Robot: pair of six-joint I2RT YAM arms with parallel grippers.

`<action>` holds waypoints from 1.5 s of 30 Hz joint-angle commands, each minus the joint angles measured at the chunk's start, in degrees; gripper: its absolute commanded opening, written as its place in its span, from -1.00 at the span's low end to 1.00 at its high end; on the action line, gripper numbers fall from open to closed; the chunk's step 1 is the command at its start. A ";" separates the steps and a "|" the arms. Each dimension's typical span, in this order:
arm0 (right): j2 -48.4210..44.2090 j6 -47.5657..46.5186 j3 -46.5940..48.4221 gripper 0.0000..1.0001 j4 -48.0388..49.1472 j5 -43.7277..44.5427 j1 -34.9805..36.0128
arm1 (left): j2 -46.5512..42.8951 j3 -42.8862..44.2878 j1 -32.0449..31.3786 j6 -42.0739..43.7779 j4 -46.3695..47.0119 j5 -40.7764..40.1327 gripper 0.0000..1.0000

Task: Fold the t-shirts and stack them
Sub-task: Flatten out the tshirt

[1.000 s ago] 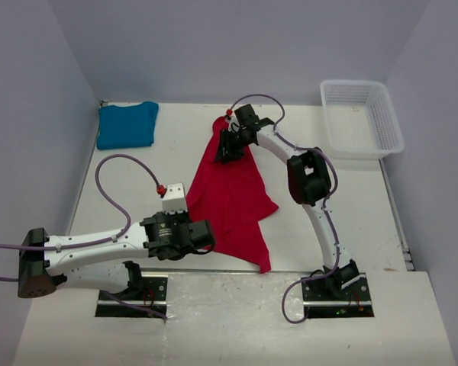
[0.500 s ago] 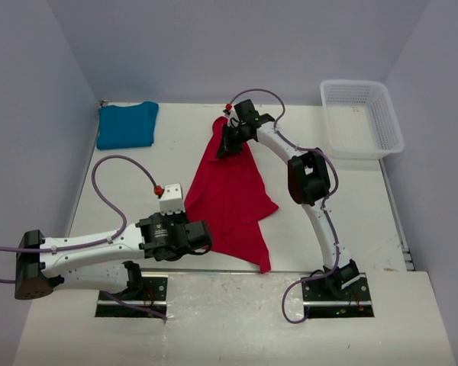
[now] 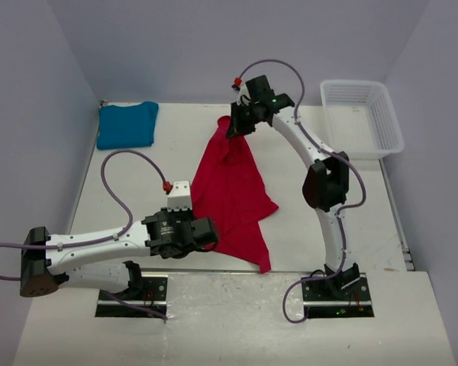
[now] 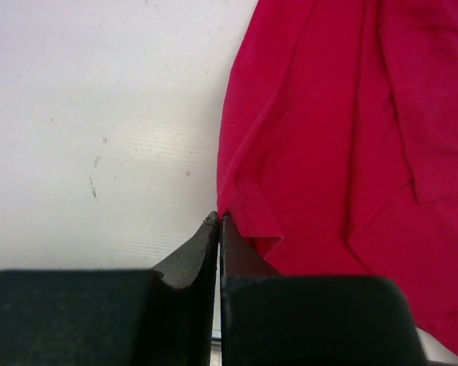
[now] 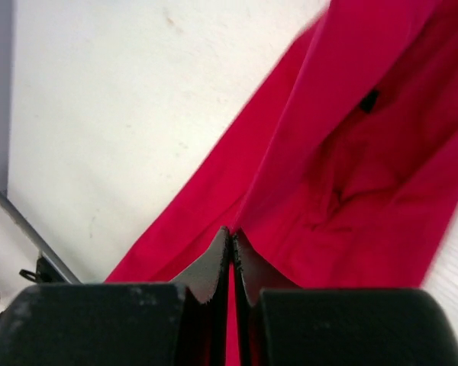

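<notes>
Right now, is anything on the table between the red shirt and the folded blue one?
Nothing visible. Only bare table separates the red t-shirt from the teal t-shirt; the white basket sits on the opposite side.

A plain bright red t-shirt [image 3: 233, 191] is spreading across the middle of the table. At ten o'clock a teal-blue t-shirt [image 3: 127, 124] is showing one solid colour. At two o'clock the mesh basket [image 3: 362, 118] is showing white. The table [image 3: 160, 164] is looking off-white, and the arms [image 3: 91, 245] are showing white with black joints.
</notes>
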 commanded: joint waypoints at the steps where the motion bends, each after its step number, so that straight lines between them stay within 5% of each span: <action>1: -15.76 -4.45 4.41 -1.00 -3.48 2.82 -1.85 | -0.83 6.93 -0.11 3.75 -1.02 -5.43 -1.00; 16: -44.68 -10.61 -2.43 -1.00 -11.92 18.46 -6.68 | -2.58 31.45 -0.02 17.01 -12.02 -14.49 -1.00; 27: -66.20 -9.90 -2.00 -1.00 -13.86 27.43 -6.68 | -12.07 43.85 -0.02 59.53 13.45 -8.18 -1.00; 37: -77.20 -8.67 -0.24 -1.00 -14.84 21.73 -6.59 | -10.32 56.86 0.07 66.43 15.49 -1.75 -1.00; 41: -73.71 -8.85 1.32 -1.00 -14.99 23.64 -6.59 | -4.03 54.84 -0.02 72.65 21.47 -15.85 -1.00; 45: -68.87 -9.29 3.97 -1.00 -15.18 24.97 -6.59 | 6.37 63.88 -0.02 67.84 12.17 -20.47 -1.00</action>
